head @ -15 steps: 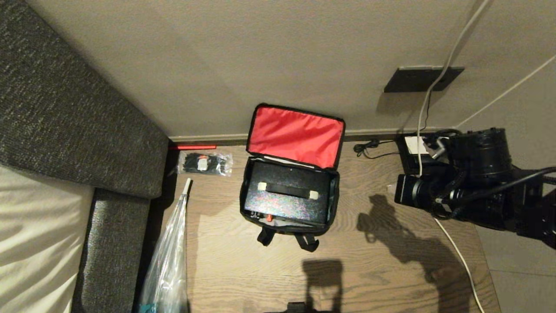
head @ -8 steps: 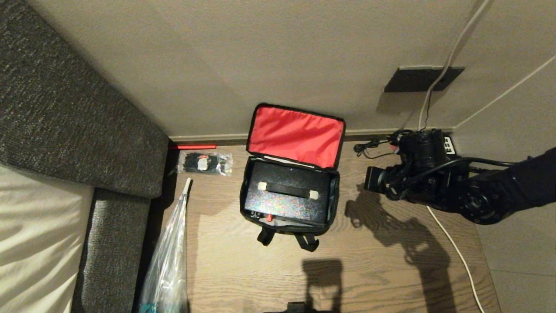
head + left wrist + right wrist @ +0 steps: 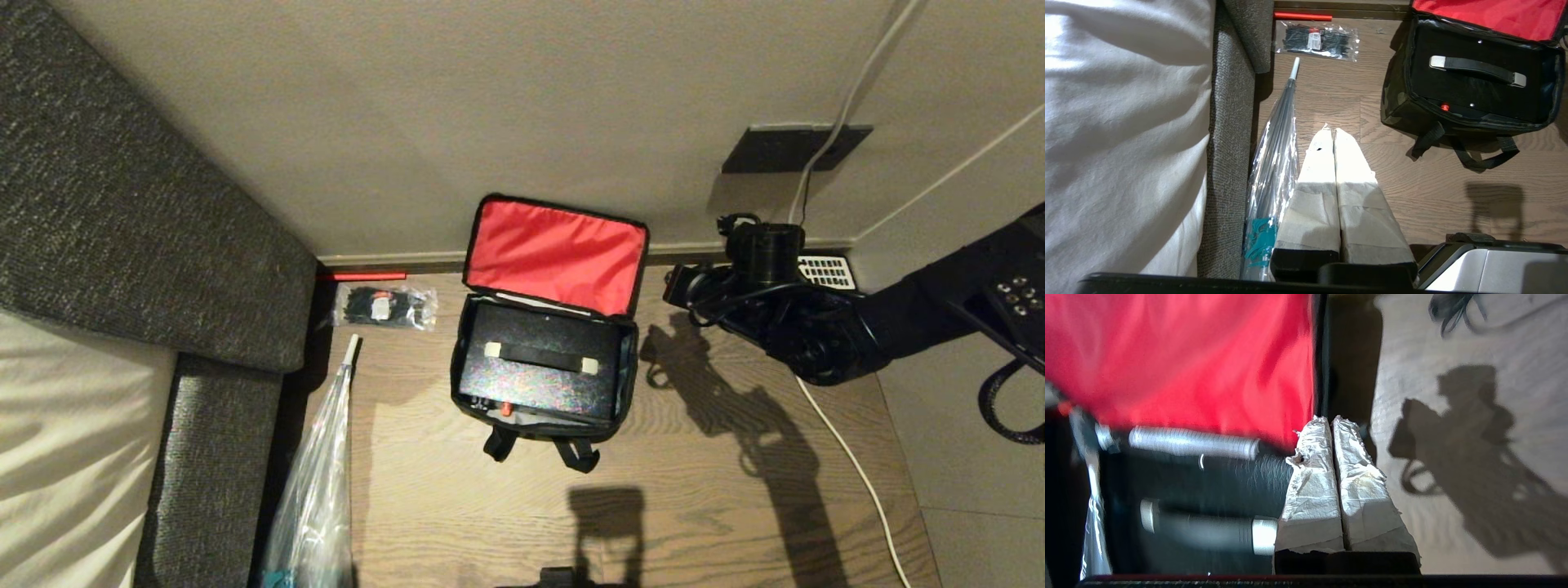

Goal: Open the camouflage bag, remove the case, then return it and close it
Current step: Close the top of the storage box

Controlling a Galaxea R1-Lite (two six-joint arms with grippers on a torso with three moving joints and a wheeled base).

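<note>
The camouflage bag [image 3: 627,371] stands open on the wooden floor against the wall, its red lid lining [image 3: 555,255] leaning back. Inside lies the black speckled case [image 3: 535,388], flat, with a black handle [image 3: 541,357] on top. My right gripper [image 3: 673,287] is shut and empty, just right of the lid's right edge; in the right wrist view its taped tips [image 3: 1332,418] sit beside the red lining [image 3: 1188,359] and above the case [image 3: 1216,482]. The left gripper [image 3: 1333,130] is parked, shut and empty, over the floor short of the bag [image 3: 1395,107].
A grey sofa [image 3: 122,229] fills the left side. A clear packet of black ties [image 3: 384,307] and a plastic-wrapped umbrella [image 3: 322,457] lie beside it. A white cable [image 3: 853,469] and a white thing with rows of dark holes lie right of the bag, near the wall.
My right arm has swung left and toward the wall, from the right of the view to the lid's right edge. Bag, case and left arm have not moved.
</note>
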